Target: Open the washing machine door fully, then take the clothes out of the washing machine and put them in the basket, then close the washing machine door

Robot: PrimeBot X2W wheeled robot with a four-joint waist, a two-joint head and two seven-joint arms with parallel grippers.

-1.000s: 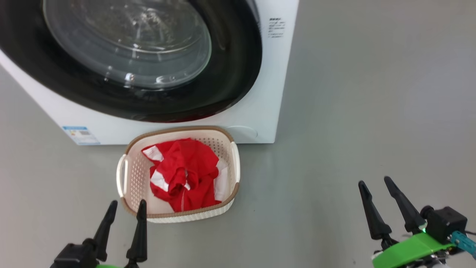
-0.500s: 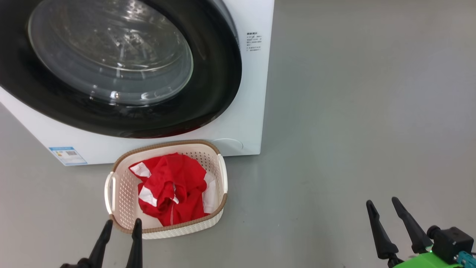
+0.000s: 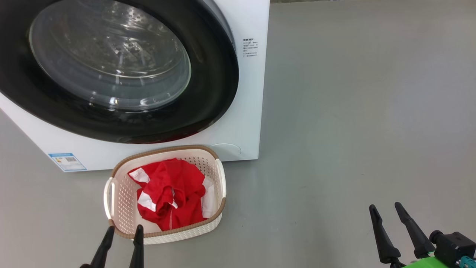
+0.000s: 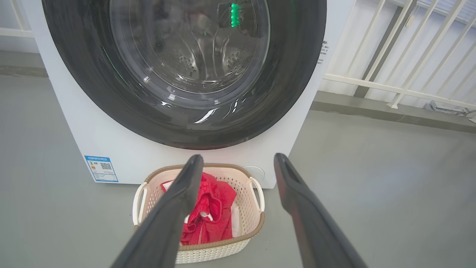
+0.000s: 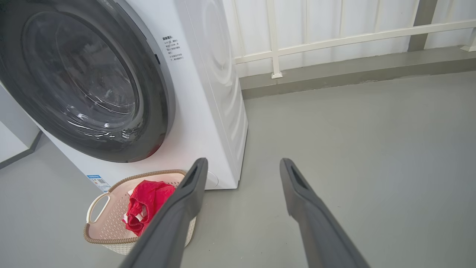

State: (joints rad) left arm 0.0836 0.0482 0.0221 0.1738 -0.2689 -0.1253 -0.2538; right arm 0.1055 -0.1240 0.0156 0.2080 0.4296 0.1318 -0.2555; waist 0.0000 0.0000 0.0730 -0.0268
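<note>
Door [image 3: 111, 70] shut flush on washer [image 3: 247, 96]. Clothes [image 3: 167, 193] heaped in basket [image 3: 174, 233], on floor [image 3: 334, 130] just in front of washer, below door. Left gripper [image 3: 124, 227] spread wide, empty, hovering at basket's near rim. Right gripper [image 3: 385, 205] spread wide, empty, over floor well right of basket.

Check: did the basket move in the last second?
No. The basket still sits below and right of the blue label on the washing machine; the whole head view shifted, so the camera moved.
</note>
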